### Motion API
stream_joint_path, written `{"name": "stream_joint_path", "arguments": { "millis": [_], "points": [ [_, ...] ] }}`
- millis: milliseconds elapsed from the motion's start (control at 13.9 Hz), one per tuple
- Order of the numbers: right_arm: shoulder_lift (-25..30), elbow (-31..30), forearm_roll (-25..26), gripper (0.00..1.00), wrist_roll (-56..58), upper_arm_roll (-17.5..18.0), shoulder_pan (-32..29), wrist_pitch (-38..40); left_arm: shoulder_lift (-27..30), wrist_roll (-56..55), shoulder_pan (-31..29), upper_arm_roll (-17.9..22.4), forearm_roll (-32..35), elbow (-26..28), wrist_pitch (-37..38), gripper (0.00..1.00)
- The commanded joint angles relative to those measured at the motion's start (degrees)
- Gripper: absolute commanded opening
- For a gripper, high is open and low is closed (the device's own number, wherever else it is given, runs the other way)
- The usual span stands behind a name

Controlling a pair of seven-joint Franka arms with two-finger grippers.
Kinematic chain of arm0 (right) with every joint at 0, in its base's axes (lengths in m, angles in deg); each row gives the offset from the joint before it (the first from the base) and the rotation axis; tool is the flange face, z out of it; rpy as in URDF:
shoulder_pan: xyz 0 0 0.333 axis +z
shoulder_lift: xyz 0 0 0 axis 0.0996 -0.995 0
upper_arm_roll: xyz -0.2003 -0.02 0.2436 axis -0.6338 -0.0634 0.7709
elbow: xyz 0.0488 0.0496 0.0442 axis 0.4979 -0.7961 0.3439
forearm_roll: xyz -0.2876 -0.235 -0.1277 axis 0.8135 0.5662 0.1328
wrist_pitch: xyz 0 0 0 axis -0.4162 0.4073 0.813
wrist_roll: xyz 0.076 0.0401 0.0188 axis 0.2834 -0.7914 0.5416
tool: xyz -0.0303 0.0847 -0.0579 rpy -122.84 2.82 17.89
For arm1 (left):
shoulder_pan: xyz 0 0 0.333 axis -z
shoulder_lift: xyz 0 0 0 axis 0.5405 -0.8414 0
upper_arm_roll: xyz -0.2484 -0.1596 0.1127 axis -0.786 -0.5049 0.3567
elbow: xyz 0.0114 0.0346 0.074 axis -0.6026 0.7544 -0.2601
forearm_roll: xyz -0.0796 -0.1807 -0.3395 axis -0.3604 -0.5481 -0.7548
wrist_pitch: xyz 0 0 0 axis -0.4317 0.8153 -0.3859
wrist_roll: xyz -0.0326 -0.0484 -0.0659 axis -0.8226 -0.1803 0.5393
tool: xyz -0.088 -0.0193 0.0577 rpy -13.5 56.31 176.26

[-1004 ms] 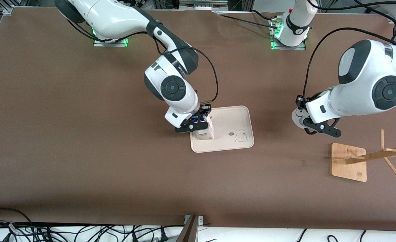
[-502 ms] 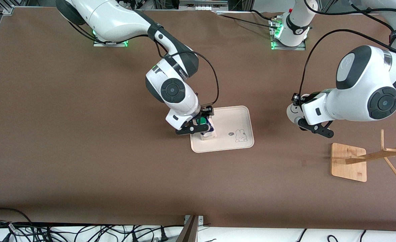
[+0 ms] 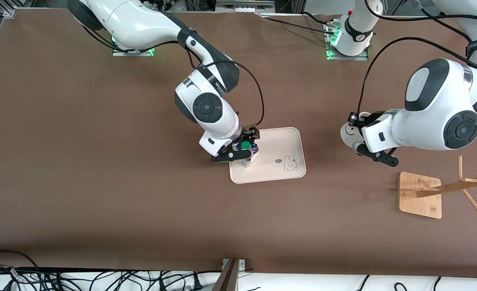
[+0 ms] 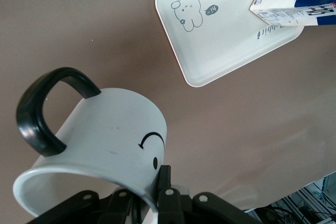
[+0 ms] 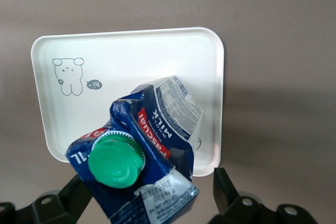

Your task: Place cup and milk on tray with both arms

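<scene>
The milk [image 3: 249, 154] stands upright on the cream tray [image 3: 280, 147], at the tray's end toward the right arm, its green cap showing. My right gripper [image 3: 238, 151] is open around the carton's top; in the right wrist view its fingers [image 5: 223, 187] stand apart from the milk [image 5: 152, 140] over the tray [image 5: 126, 61]. My left gripper [image 3: 363, 144] is shut on the wall of the cup [image 3: 349, 133] and holds it tilted above bare table, between the tray and the wooden rack. The left wrist view shows the cup [image 4: 105, 129], my left gripper [image 4: 157, 192], the tray [image 4: 220, 40] and the milk [image 4: 294, 3].
A bare wooden rack base [image 3: 419, 195] with a pegged post [image 3: 456, 186] stands near the left arm's end of the table, nearer to the front camera than the cup. Cables [image 3: 100, 279] lie along the table's front edge.
My left gripper has carried the cup toward the tray. My right gripper has opened around the milk, whose green cap now shows; the carton stays on the tray.
</scene>
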Motion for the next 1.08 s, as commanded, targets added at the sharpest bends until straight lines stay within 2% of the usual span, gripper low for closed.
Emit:
{"name": "stream_joint_path", "arguments": {
  "millis": [0,287,502,717,860,1004],
  "points": [
    [1.7,0.62,0.23,1.0,-3.64,0.24,0.31,0.3,-0.88,-1.96,0.38,0.08,-1.19,-2.24,1.83,0.0],
    [8.37,0.71,0.32,1.0,-6.03,-0.02,-0.21,3.53,-1.57,-15.02,2.4,0.08,-2.15,-2.24,2.79,0.0],
    [12.6,0.71,0.32,1.0,-5.42,-0.03,-4.94,8.98,-4.21,-22.6,3.36,0.08,-3.65,-2.33,2.62,0.0],
    [14.8,0.71,0.84,1.0,-5.33,-0.11,-9.6,11.53,-9.73,-30.33,6.25,0.08,-3.65,-6.36,2.35,0.0],
    [15.51,0.8,0.93,1.0,-2.97,-0.2,-13.03,16.09,-14.91,-34.81,7.93,0.08,-3.74,-10.74,1.92,0.0],
    [16.99,0.71,1.02,1.0,3.43,-0.72,-16.63,21.8,-18.61,-40.61,9.6,0.08,-4.7,-12.96,-2.54,0.0]
  ]
}}
